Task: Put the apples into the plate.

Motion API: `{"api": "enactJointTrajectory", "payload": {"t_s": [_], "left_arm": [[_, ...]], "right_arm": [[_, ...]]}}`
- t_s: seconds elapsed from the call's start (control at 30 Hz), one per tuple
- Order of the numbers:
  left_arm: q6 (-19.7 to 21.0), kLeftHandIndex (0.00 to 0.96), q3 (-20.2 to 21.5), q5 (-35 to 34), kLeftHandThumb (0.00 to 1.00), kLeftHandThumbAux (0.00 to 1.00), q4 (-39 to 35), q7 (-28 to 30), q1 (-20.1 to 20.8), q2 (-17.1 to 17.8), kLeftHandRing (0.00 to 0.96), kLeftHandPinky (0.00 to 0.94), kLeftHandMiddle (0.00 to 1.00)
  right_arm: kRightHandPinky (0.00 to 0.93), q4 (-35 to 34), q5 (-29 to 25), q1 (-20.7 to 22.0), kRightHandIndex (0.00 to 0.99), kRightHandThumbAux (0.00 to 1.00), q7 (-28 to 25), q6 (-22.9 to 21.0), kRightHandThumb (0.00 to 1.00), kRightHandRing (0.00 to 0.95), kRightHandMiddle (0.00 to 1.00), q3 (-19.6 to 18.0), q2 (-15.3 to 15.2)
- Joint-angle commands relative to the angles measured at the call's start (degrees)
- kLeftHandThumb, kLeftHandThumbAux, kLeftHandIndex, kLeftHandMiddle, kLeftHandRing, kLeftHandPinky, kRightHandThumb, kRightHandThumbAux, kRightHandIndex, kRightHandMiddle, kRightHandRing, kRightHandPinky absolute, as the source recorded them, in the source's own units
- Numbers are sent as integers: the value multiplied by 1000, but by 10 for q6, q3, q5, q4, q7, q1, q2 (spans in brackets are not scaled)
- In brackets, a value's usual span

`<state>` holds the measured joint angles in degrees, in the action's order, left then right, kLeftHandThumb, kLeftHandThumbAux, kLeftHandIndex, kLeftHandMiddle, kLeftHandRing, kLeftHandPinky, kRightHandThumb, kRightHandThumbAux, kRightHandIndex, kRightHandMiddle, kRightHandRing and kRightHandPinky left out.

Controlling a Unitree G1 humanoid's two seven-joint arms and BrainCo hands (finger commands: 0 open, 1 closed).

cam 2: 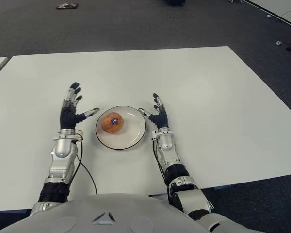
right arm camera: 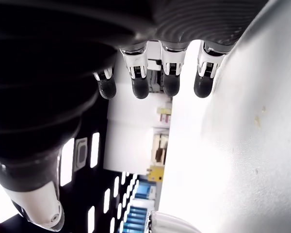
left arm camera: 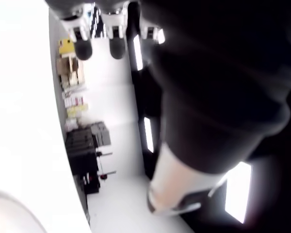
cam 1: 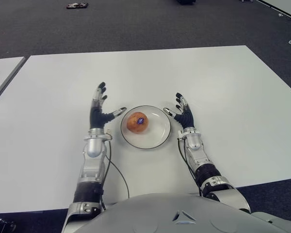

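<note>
One reddish-orange apple with a small sticker lies inside the white plate near the table's front middle. My left hand shows just left of the plate, fingers spread and holding nothing, thumb pointing toward the rim. On the plate's right side is my right hand, fingers also spread and empty. The wrist views show straight fingers with nothing between them.
The white table stretches wide around the plate. A second table edge shows at far left. Dark carpet lies beyond, with a small dark object on the floor at the back.
</note>
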<state>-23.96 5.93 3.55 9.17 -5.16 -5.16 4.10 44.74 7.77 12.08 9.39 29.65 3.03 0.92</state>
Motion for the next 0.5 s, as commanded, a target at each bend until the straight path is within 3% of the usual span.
{"api": "enactJointTrajectory", "payload": {"t_s": [0.03, 0.37, 0.5], "left_arm": [[8, 0, 13, -10, 0, 234, 10, -8, 10, -2, 0, 0, 0], [63, 0, 43, -54, 0, 215, 19, -2, 28, -2, 0, 0, 0], [53, 0, 64, -72, 0, 217, 104, 1, 58, 6, 0, 0, 0]], "right_arm": [[95, 20, -5, -21, 0, 732, -4, -19, 138, 42, 29, -4, 3], [90, 15, -4, -22, 0, 736, -5, -26, 136, 41, 28, -3, 4], [86, 12, -3, -25, 0, 734, -6, -24, 133, 38, 24, -2, 4]]}}
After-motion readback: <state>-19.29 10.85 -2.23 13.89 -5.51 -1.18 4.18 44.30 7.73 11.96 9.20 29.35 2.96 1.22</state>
